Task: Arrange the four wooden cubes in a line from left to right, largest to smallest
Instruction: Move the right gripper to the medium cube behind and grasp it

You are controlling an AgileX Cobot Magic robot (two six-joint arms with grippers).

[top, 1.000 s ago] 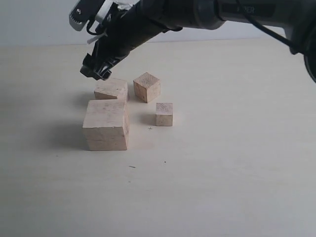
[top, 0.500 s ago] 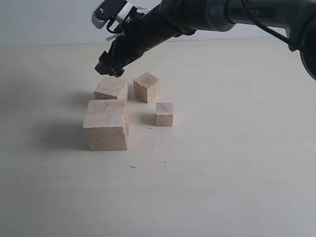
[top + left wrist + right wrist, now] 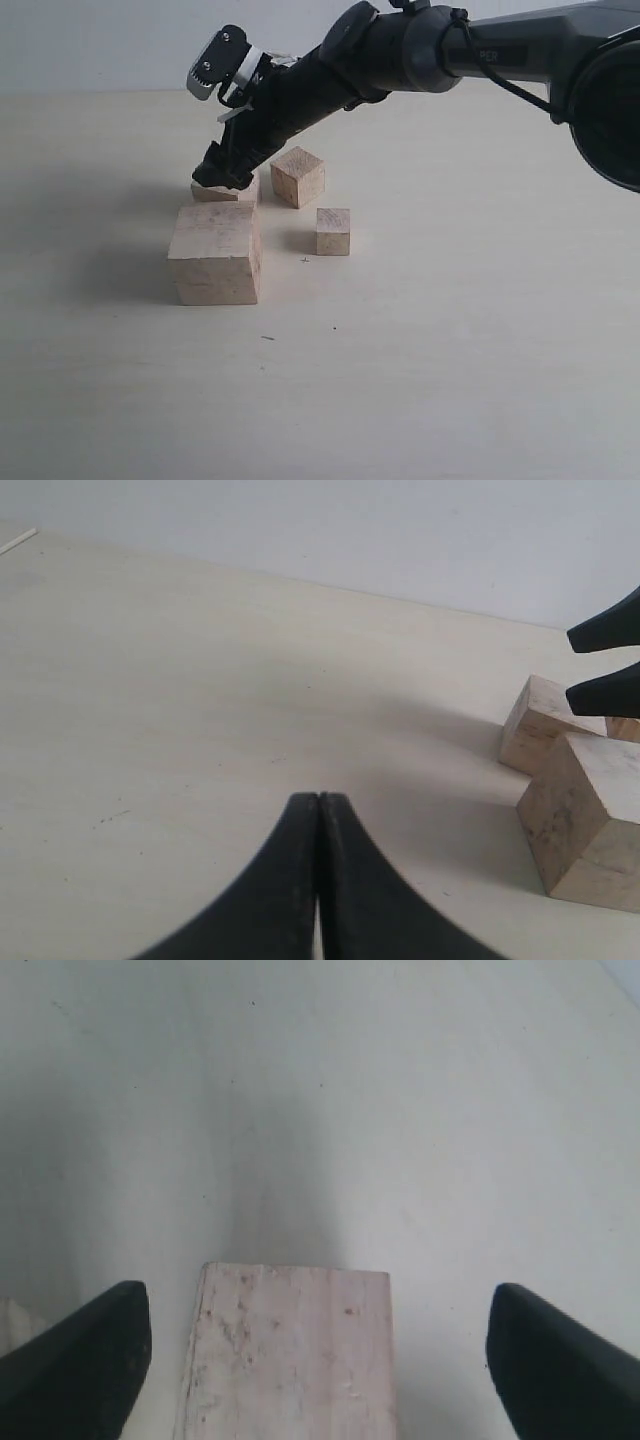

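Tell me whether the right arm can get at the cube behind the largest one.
Probably yes. The right gripper hangs open directly over that cube, with a finger on each side of it and nothing visible in between.

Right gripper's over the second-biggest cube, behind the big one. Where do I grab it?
Come down from above and pinch the second-largest cube's two opposite side faces. The open right gripper flanks them with room on both sides. Its top lies flat, and the largest cube sits close in front, so a low approach from there looks blocked.
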